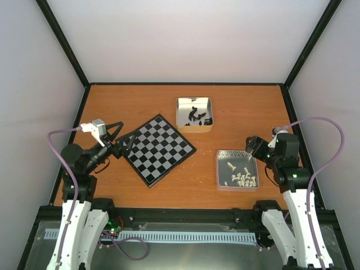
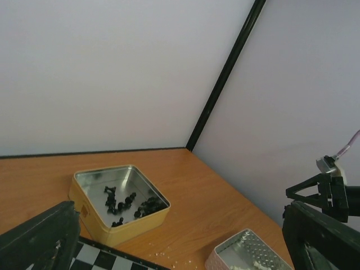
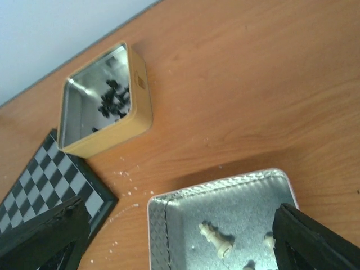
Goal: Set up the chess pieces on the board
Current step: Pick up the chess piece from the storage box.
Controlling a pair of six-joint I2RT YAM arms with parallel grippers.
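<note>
The board (image 1: 160,149) lies turned like a diamond left of the table's middle, with no pieces on it. Cream-white chess pieces (image 1: 241,175) lie in a silver tin (image 1: 218,169) at the right; one lies on its side (image 3: 216,239) in the right wrist view. Black chessmen (image 1: 197,116) sit in a gold tin (image 1: 194,129) behind the board. My left gripper (image 1: 128,145) stands open over the board's left corner, holding nothing. My right gripper (image 1: 253,147) hangs open above the silver tin's far right corner, also holding nothing.
Small white crumbs (image 3: 126,174) are scattered on the wood between the board (image 3: 45,180), the gold tin (image 3: 112,138) and the silver tin (image 3: 160,225). White walls with black frame posts (image 2: 225,73) close in the table on three sides.
</note>
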